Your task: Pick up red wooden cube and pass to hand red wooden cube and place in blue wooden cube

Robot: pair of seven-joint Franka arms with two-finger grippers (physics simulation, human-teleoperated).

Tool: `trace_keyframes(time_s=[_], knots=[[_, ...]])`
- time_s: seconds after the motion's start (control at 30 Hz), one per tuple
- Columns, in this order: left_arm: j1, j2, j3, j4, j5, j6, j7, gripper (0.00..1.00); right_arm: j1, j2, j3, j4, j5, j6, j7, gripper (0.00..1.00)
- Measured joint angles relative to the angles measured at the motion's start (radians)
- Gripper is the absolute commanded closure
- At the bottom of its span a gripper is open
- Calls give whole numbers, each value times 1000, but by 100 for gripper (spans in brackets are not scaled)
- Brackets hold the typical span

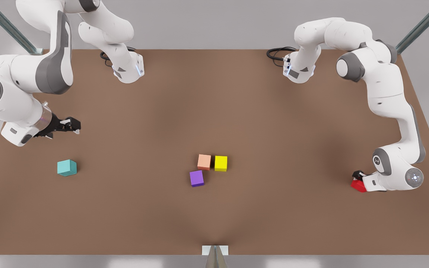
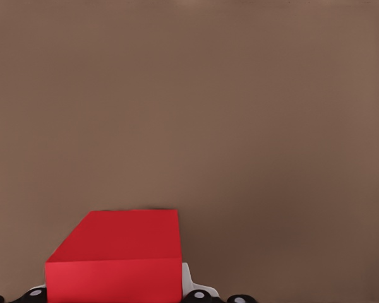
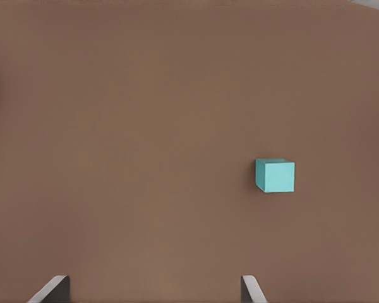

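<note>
The red wooden cube is low at the table near the front view's right edge. My left gripper is shut on it. In the left wrist view the red wooden cube sits between the fingers, which press its sides. The blue wooden cube, teal in colour, rests on the table at the front view's left. My right gripper hovers open a little behind it. In the right wrist view the blue wooden cube lies ahead of the spread fingertips.
A salmon-orange cube, a yellow cube and a purple cube cluster at the middle of the brown table. Both arm bases stand at the far edge. A small post is at the near edge.
</note>
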Motion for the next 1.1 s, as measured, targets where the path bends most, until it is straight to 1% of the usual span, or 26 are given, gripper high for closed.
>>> trace_keyframes(time_s=[0.07,0.1,0.2,0.23,0.3,0.4,0.5,0.63,0.73,0.83,1.1], knots=[[3,-13,-63,37,-80,-87,-33,32,35,26,2,22,-1,2,-7,0],[4,-18,-128,64,-133,-146,-63,32,47,52,2,36,9,3,-15,0],[-4,-12,-409,119,-260,-277,-186,32,45,156,0,49,163,-3,-62,0],[-33,4,-483,127,-326,-300,-232,32,43,187,0,51,236,-7,-78,0],[-156,20,-561,134,-456,-294,-327,32,26,285,-1,90,401,-13,-118,0],[-270,57,-618,145,-637,-220,-451,32,-12,448,0,199,653,-17,-201,0],[-309,117,-665,186,-738,-132,-551,32,-16,523,2,240,846,4,-312,0],[-310,147,-672,185,-841,-66,-651,32,10,555,3,231,1011,118,-516,0],[-309,172,-673,184,-880,-41,-708,32,29,562,31,177,1091,173,-668,0],[-309,176,-673,184,-899,-26,-754,32,66,566,51,145,1179,211,-813,0],[-313,180,-673,184,-911,-8,-820,32,152,575,55,28,1387,349,-1139,0]])
